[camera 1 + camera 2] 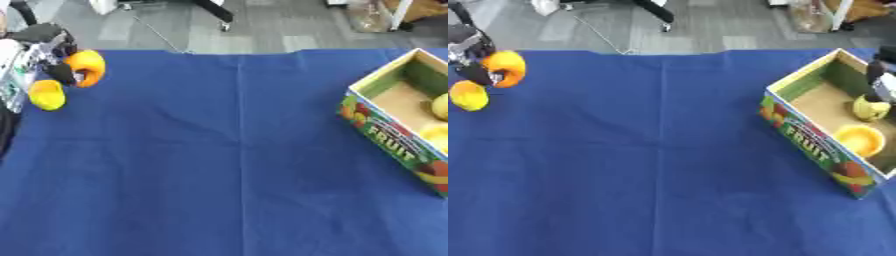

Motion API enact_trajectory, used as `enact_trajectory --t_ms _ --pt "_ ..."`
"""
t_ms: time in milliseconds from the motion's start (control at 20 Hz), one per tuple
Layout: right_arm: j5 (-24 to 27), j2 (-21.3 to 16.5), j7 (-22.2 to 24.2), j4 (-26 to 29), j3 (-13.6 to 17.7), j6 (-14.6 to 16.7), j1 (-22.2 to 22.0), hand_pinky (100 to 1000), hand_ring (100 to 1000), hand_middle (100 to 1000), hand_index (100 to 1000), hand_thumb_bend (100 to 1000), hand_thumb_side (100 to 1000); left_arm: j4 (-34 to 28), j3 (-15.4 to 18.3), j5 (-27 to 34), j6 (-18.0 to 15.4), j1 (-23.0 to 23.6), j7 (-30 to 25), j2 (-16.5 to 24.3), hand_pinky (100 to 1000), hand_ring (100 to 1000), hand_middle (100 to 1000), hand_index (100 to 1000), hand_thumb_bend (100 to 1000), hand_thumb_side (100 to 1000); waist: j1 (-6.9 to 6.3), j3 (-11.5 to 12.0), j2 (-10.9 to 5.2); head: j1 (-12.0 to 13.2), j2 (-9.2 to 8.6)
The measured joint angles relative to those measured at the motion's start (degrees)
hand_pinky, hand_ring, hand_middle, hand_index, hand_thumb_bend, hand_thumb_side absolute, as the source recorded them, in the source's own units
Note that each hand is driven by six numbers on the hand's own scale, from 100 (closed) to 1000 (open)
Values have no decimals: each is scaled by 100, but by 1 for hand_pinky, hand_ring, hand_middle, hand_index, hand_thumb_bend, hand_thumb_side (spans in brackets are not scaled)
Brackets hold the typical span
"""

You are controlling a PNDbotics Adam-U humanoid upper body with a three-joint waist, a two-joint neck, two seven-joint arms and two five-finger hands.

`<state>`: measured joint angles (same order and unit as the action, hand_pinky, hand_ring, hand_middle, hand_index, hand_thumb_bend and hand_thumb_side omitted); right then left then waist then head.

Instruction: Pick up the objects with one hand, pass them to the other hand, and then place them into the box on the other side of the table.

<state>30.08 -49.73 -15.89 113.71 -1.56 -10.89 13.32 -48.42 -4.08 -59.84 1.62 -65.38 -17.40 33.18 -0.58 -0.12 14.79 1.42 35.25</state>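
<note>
Only the right eye view shows the right hand (880, 82) above the box (798, 132), its fingers' spread indiscernible, while the left hand's (39, 55) fingers curl around an orange fruit (87, 67).

Plain deep blue cloth (219, 165) covers the desk. An orange fruit (87, 67) and a yellow fruit (47, 95) are at its left edge. The box (811, 145) bears colourful fruit pictures and white lettering, and holds yellow pieces (859, 139).

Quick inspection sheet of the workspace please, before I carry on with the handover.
Surface: blue cloth over the table, centre crease.
Job's things: orange fruit and yellow fruit at far left; FRUIT box at right, holding pale yellow fruit and yellow bowl-like item.
Clutter: nothing seen.
Hands: left hand at the orange fruit, grip unclear; right hand over the box, fingers unclear.
Cables: one on the floor.
Surroundings: grey floor, furniture legs.
</note>
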Motion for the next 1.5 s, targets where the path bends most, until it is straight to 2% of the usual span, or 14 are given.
enact_trajectory --t_ms 150,200,400,700,900,1100,1300,1500 --pt "22 -2 -6 0 17 6 -25 714 846 875 863 184 386 -587 -108 383 -58 18 1 100 672 620 568 462 180 100 0 22 -1 -31 41" --pt "33 -4 -11 0 21 10 -26 713 846 875 863 182 385 -802 -135 526 -61 40 8 134 667 608 558 456 144 100 0 26 -2 -42 45" --pt "100 -38 -54 0 56 20 -50 713 846 876 863 178 384 -1694 -178 1286 57 353 101 273 658 579 531 435 100 100 0 68 -64 -89 108" --pt "189 -108 -86 0 105 43 -78 713 847 876 863 171 383 -2872 -141 2613 562 955 494 347 646 546 504 422 100 100 0 98 -157 -202 290" --pt "242 -151 -91 0 129 68 -79 714 848 877 863 170 378 -3469 -139 3267 908 1283 843 322 635 528 489 414 100 100 0 123 -259 -254 350" --pt "307 -227 -60 0 155 95 -38 715 850 878 865 174 370 -3973 -145 3604 1216 1626 1219 114 629 517 479 409 100 111 0 130 -303 -292 403" --pt "411 -374 26 0 158 121 147 717 850 875 865 175 361 -4388 -172 3776 1454 1985 1654 -283 614 497 461 396 100 175 0 137 -361 -304 442" --pt "495 -524 141 0 157 117 331 720 851 874 866 178 357 -4596 -248 3982 1580 2276 2068 -678 610 487 451 390 100 196 0 136 -390 -307 445"
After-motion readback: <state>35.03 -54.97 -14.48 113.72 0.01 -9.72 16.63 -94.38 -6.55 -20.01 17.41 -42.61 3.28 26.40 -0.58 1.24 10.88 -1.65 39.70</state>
